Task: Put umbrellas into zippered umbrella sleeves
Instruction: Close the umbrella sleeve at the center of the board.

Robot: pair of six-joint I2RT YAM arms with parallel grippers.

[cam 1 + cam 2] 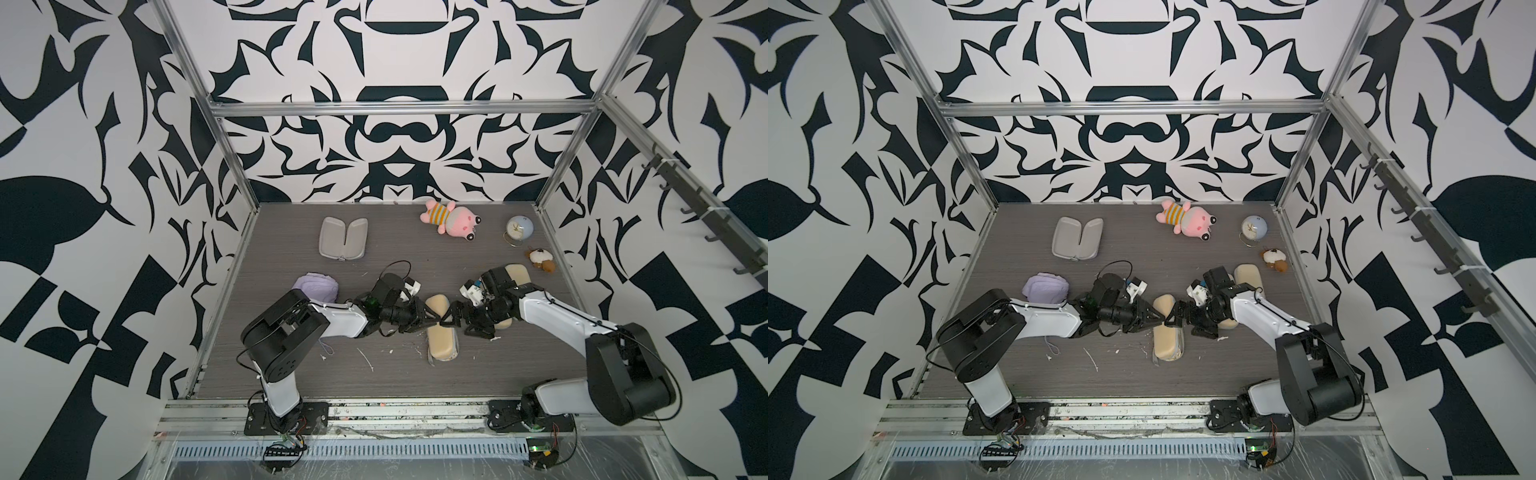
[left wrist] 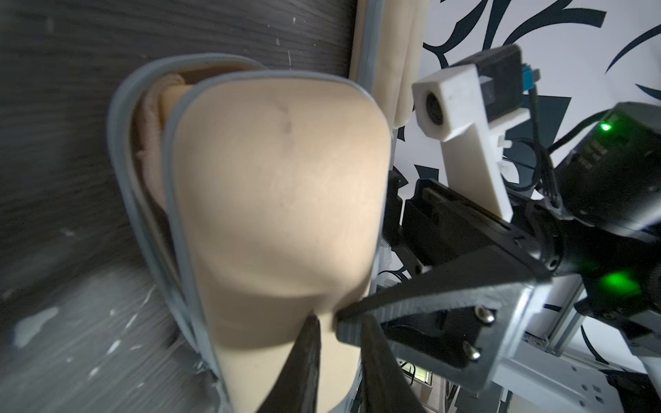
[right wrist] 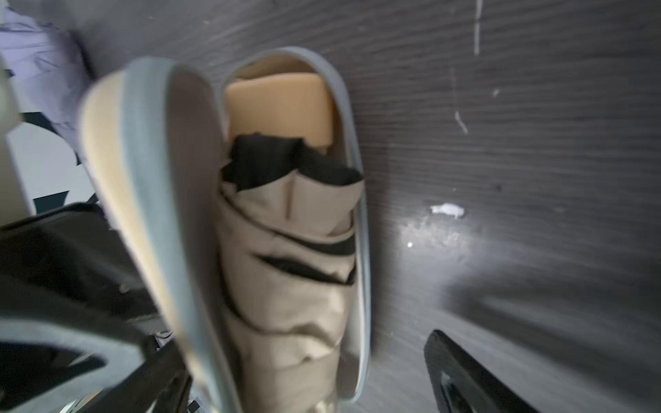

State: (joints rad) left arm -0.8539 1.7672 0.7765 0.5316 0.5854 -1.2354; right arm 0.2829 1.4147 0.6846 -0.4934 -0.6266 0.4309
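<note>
Sleeve [image 1: 442, 347] w/ umbrella [image 3: 286, 286] inside; L gripper [image 1: 435, 324] clamps sleeve, R gripper [image 1: 452, 318] apart.

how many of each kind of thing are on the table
umbrella sleeves: 3 – open grey-lined sleeve, centre beige sleeve, right beige sleeve
umbrellas: 2 – lavender umbrella, beige umbrella inside the centre sleeve
plush toys: 2 – pink plush, brown plush
clock: 1
total in view: 8

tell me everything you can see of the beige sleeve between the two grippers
A beige clamshell sleeve with a grey zip edge, lying on the table. Its lid stands half raised, unzipped; a folded beige umbrella with black lining lies inside. The left gripper and right gripper meet at the lid.
</note>
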